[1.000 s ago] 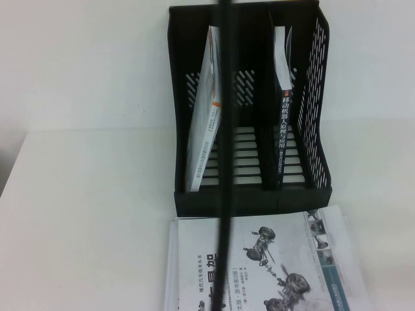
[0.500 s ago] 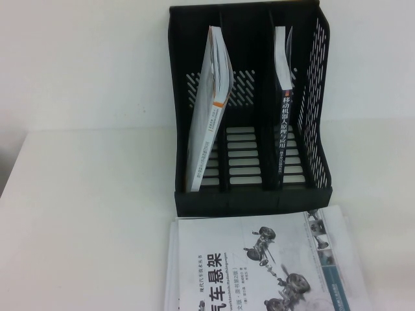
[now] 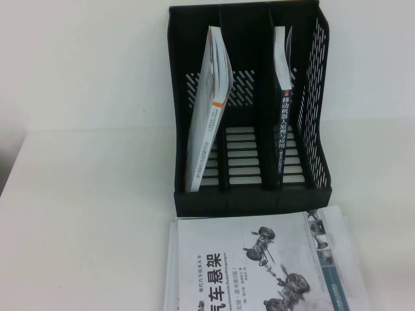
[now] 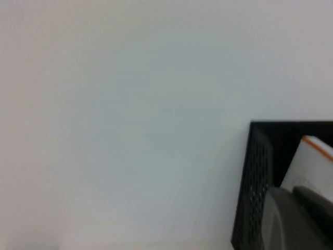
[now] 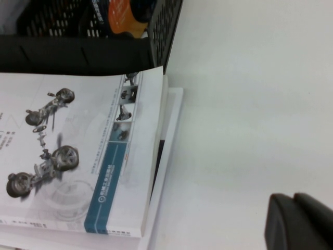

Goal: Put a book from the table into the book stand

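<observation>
The dark navy book [image 3: 283, 139] stands upright inside the black plastic book stand [image 3: 249, 197], so both pincers, left pincer [image 4: 299, 219] and right pincer [image 5: 299, 221], sit clenched, empty, off beside it.

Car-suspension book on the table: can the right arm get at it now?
Probably yes. The right hand hangs over bare table just beside the car book, with nothing between them. The left hand sits by the stand, out of the way.

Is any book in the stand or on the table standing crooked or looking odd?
Yes. The white book in the stand's left compartment leans, its top tipped toward the middle divider. The navy book stands nearly upright in the right compartment.
</observation>
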